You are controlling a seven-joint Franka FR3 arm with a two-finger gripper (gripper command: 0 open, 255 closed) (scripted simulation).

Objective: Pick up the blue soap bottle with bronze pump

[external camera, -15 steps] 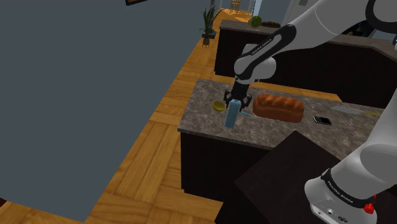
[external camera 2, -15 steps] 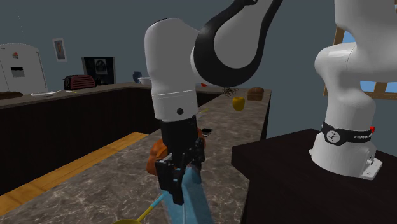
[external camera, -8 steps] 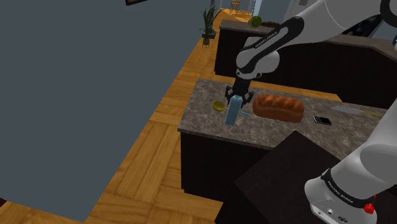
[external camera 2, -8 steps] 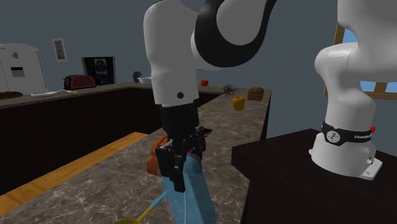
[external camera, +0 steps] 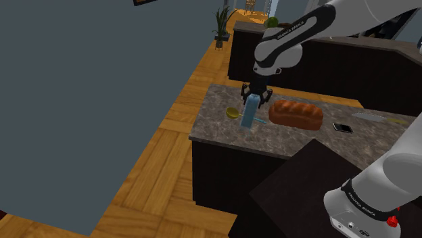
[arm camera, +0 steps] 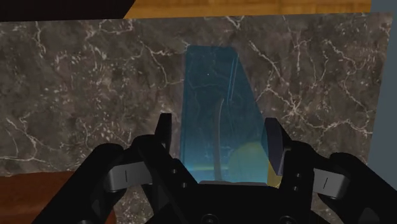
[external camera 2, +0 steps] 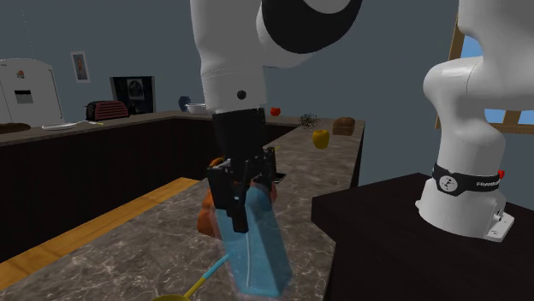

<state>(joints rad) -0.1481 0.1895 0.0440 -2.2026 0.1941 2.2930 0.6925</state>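
The soap bottle (external camera: 249,113) is a translucent blue, tapering body; its pump end is hidden inside the hand. My gripper (external camera: 255,93) is shut on its upper part and holds it slightly tilted over the dark marble counter (external camera: 270,140), near the end at the shoulder view's left. In the second exterior view the gripper (external camera 2: 240,193) clasps the bottle (external camera 2: 254,244), whose base hangs just above the counter. In the wrist view the black fingers (arm camera: 164,130) press both sides of the bottle (arm camera: 215,95), around which the gripper (arm camera: 219,132) is closed.
An orange-brown bread loaf (external camera: 296,114) lies just beside the bottle, toward the shoulder view's right. A yellow scoop (external camera: 233,112) sits on the other side. A phone (external camera: 343,127) lies further along. The dark stand (external camera 2: 402,239) is close by. The counter edge drops to wooden floor (external camera: 155,169).
The gripper has risen with the bottle in it. The bottle's base, earlier cut off at the second exterior view's lower edge, now shows above the counter.
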